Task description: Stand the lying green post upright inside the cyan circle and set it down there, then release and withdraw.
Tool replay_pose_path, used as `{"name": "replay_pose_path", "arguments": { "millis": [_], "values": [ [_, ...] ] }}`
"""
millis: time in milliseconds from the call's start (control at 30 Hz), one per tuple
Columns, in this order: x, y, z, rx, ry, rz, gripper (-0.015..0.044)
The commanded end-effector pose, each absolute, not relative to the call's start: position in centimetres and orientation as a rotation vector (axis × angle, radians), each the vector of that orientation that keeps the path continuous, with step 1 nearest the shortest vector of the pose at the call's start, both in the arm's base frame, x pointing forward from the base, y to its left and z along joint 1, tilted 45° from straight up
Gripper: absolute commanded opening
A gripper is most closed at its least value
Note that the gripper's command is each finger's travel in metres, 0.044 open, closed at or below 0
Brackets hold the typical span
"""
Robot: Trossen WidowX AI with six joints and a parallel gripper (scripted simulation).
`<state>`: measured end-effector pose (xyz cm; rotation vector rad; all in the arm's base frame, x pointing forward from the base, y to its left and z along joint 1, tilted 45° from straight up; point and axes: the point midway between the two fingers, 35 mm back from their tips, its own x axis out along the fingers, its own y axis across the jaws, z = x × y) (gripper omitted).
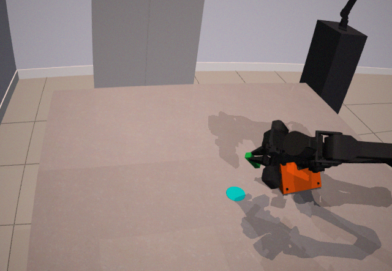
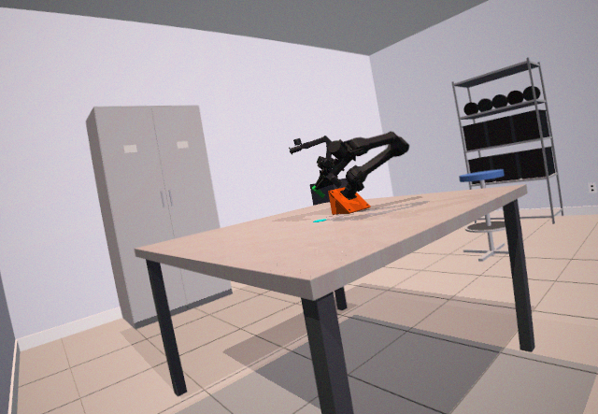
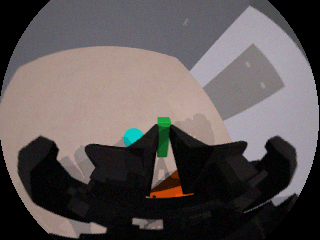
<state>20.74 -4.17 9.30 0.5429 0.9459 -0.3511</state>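
My black two-fingered hand (image 1: 256, 160) clenches the short green square-sectioned post (image 1: 252, 159) above the pale wooden bench (image 1: 126, 167), apart from the flat cyan circle (image 1: 235, 193); a tilted post could topple on release or land off target.

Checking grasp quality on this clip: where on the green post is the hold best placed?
On its long flat sides, as the gripper has it now. The green post is slim and straight-sided, so the fingers clamp opposite faces. One end sticks out past the fingertips.
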Motion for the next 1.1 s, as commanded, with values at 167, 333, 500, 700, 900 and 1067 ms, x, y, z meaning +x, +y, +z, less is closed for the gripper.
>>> {"name": "replay_pose_path", "arguments": {
  "millis": [167,333,500,700,900,1067],
  "values": [
    [20.61,-4.13,9.11,0.553,0.885,-0.374,0.0023],
    [20.62,-4.15,9.15,0.559,0.851,-0.383,0.0023],
    [20.64,-4.16,9.19,0.566,0.817,-0.391,0.0023],
    [20.67,-4.18,9.24,0.575,0.775,-0.4,0.0023],
    [20.7,-4.2,9.3,0.586,0.732,-0.408,0.0023],
    [20.73,-4.21,9.36,0.596,0.697,-0.413,0.0023]
  ]
}}
